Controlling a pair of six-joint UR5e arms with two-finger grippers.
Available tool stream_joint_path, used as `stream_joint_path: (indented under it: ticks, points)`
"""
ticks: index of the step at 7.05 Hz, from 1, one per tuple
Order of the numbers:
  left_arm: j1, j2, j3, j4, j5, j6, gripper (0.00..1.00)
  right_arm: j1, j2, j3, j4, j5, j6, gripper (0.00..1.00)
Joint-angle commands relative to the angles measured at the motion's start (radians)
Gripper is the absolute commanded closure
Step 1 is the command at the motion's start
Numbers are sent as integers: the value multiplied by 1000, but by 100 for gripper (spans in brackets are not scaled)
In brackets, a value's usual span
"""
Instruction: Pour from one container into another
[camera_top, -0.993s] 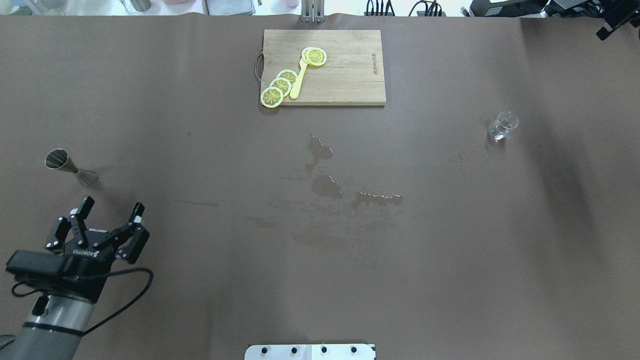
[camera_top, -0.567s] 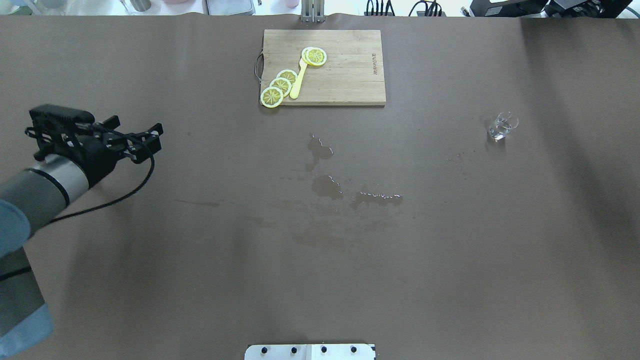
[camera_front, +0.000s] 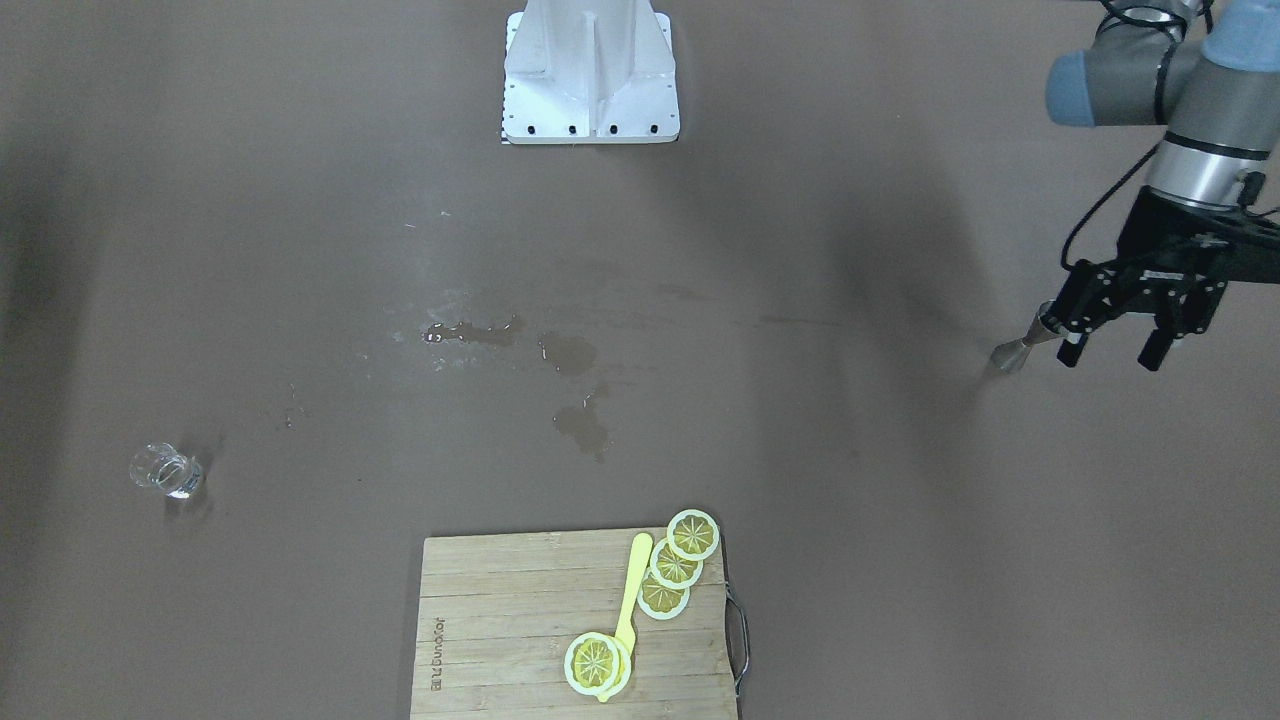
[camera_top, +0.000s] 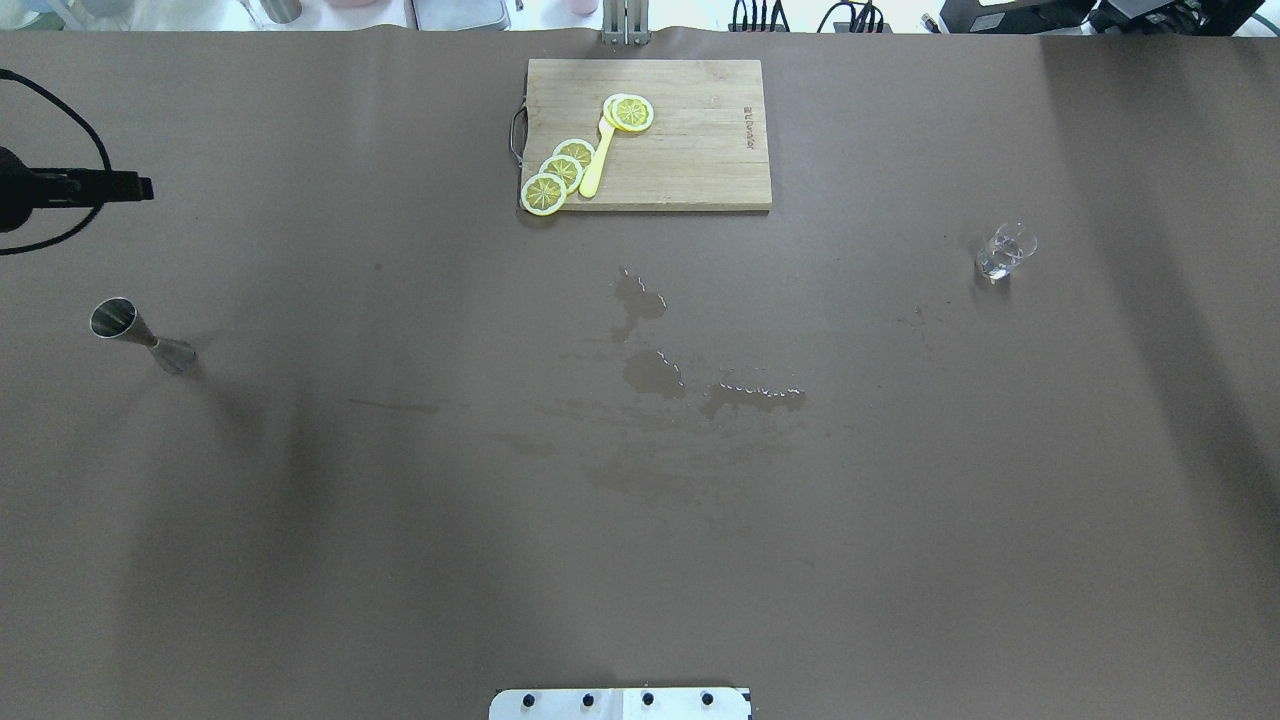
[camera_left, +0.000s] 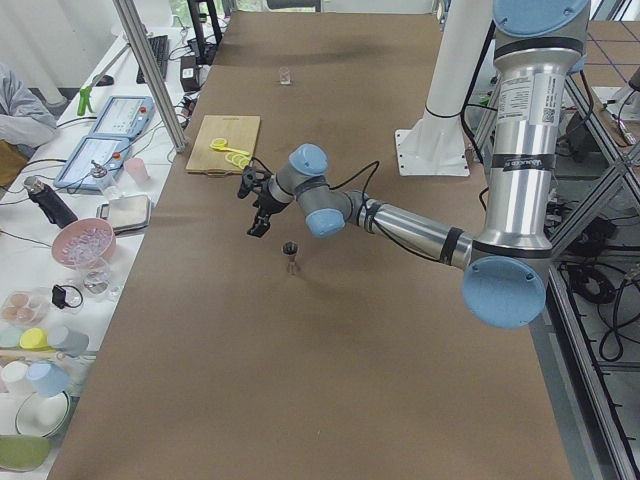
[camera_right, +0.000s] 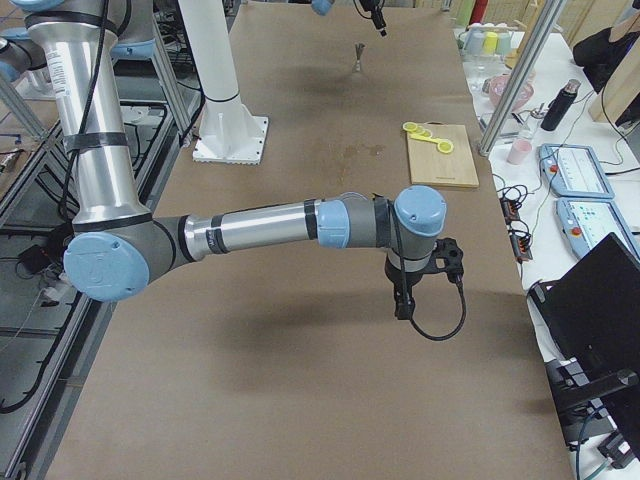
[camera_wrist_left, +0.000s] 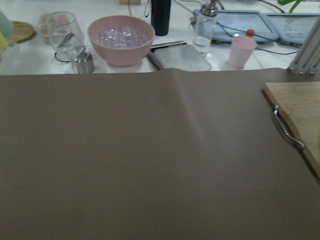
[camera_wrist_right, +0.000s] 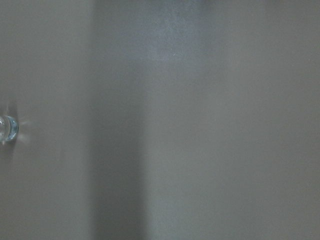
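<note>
A steel jigger (camera_top: 140, 335) stands upright at the table's left side, also seen as the jigger (camera_front: 1020, 345) in the front view and the jigger (camera_left: 291, 255) in the left side view. My left gripper (camera_front: 1112, 356) hangs open and empty above the table, beside the jigger and apart from it. A small clear glass (camera_top: 1005, 250) stands alone at the right, and the glass (camera_wrist_right: 7, 127) shows at the right wrist view's left edge. My right gripper (camera_right: 400, 306) points down over bare table; it is open.
A wooden cutting board (camera_top: 700, 150) with lemon slices (camera_top: 560, 175) and a yellow tool lies at the far middle. Water puddles (camera_top: 655, 370) spread across the table's centre. A pink bowl (camera_wrist_left: 120, 37), cups and trays stand beyond the far edge. The robot base (camera_front: 590, 75) stands mid-table.
My left gripper went from the near side of the jigger, passed over it and moved farther out to the left edge, uncovering the jigger. The jigger and glass stayed put.
</note>
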Motion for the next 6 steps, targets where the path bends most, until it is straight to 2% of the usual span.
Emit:
stream_joint_path:
  ticks: [1,2,3,4,6]
  points:
    - [-202,1,175,58,-354,1,2,6,-59,58,11,-8,-4,0]
    - [-290,-2,276,91,-563,4,2,-9,-46,23,16,-3,-2,0]
    - [-298,-2,291,195,-647,20,2,-10,-46,9,13,1,-2,0]
    - [-313,1,303,212,-648,175,2,-10,-46,-16,33,11,-2,0]
    - [-405,34,319,269,-629,760,2,-18,-42,-34,65,15,1,0]
